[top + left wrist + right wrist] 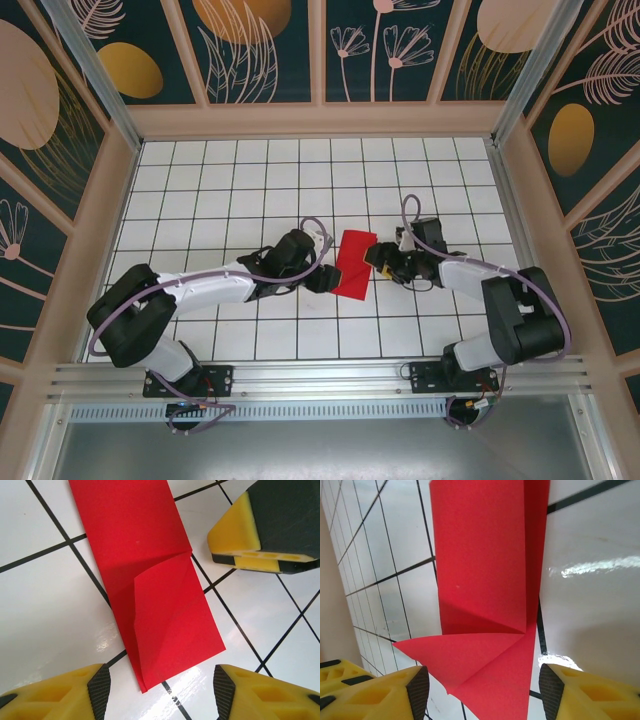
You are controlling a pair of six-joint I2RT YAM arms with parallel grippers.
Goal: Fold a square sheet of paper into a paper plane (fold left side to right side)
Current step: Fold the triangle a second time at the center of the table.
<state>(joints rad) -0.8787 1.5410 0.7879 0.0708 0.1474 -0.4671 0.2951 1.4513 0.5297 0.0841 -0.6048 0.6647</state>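
Though it lies creased, the red paper (353, 263) is oblong.

The tabletop (250, 180) is viewed from above, behind the arm bases (190, 380). Both wrist views are taken close over it; the red paper (352, 265) is shared by all three.

My left tool (321, 278) and right tool (379, 261) flank the thin bright red folded paper sheet (352, 265), crowding mid-desk. All around them the white gridded desk (250, 180) is free, out to the dark floral wall panels (265, 50).
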